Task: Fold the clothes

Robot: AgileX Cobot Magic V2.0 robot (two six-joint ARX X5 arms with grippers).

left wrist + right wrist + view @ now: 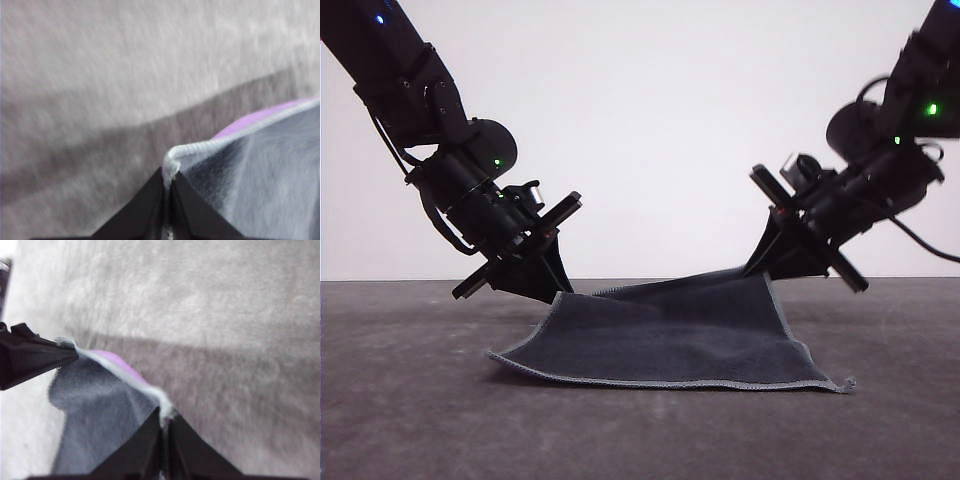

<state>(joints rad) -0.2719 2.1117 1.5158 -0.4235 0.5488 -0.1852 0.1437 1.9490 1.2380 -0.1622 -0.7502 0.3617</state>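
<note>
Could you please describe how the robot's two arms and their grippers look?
Both arms are matte black with rounded joint housings, small green indicator lights and loose black cables. The left gripper and right gripper each have a flat black crossbar and tapering black wedge-shaped fingers.

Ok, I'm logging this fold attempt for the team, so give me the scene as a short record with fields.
item: cloth, dark grey side up, purple underside visible in the wrist views
edging: light grey stitching
surface: dark table
left gripper: shut on the cloth's far left corner
right gripper: shut on the cloth's far right corner
cloth state: far edge lifted, near edge resting on the table
fold: not yet made
</note>
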